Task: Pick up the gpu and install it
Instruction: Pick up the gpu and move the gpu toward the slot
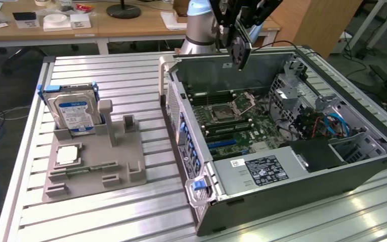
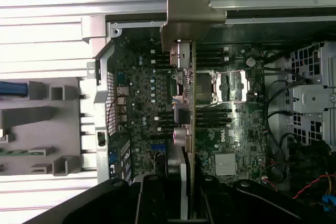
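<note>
One card is in hand: the gripper (image 1: 239,41) is closed partway, its fingers clamped on the two faces of the gpu (image 1: 243,52). The card hangs upright above the open computer case (image 1: 355,174), clear of the motherboard (image 1: 231,118) below it. The wrist view looks down the card's thin edge to its silver bracket (image 2: 185,11).

Risks, as judged:
- If the card's lower edge sits off line with its slot, pressing down could bend the board or scrape neighbouring parts.
- The bracket could catch on the case's rear wall (clearance there cannot be told).
- A grip on so thin a card may let it twist.
- The loose cables (image 1: 328,123) lie well apart, toward the exterior view's right.

Surface: a slatted aluminium table (image 1: 113,222). Beside the case, on the exterior view's left, a grey parts fixture (image 1: 129,151) holds a hard drive (image 1: 72,113) upright.

Room: a wooden desk (image 1: 113,27) with small items stands behind the table.
</note>
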`<act>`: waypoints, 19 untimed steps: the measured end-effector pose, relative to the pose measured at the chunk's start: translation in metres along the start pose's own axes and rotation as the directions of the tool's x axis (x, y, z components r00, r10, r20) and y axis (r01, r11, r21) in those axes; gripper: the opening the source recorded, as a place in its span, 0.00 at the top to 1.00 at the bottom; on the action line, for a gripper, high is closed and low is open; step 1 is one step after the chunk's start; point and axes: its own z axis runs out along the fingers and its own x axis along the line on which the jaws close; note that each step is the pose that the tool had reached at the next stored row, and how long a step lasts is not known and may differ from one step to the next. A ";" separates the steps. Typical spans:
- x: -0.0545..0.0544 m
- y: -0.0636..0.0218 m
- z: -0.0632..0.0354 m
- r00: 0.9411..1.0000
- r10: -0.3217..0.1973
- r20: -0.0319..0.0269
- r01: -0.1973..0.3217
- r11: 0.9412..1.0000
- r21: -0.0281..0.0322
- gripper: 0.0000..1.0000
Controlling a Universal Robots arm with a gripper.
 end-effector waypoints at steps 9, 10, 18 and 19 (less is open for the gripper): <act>0.000 0.0000 0.0000 1.000 0.000 0.000 0.000 1.000 0.000 0.72; 0.000 0.0000 0.0000 1.000 0.000 0.000 0.000 1.000 0.000 0.72; -0.001 0.0000 0.0008 1.000 0.000 0.004 0.000 0.999 0.049 0.72; -0.001 0.0000 0.0012 1.000 -0.001 0.006 0.000 0.998 0.058 0.72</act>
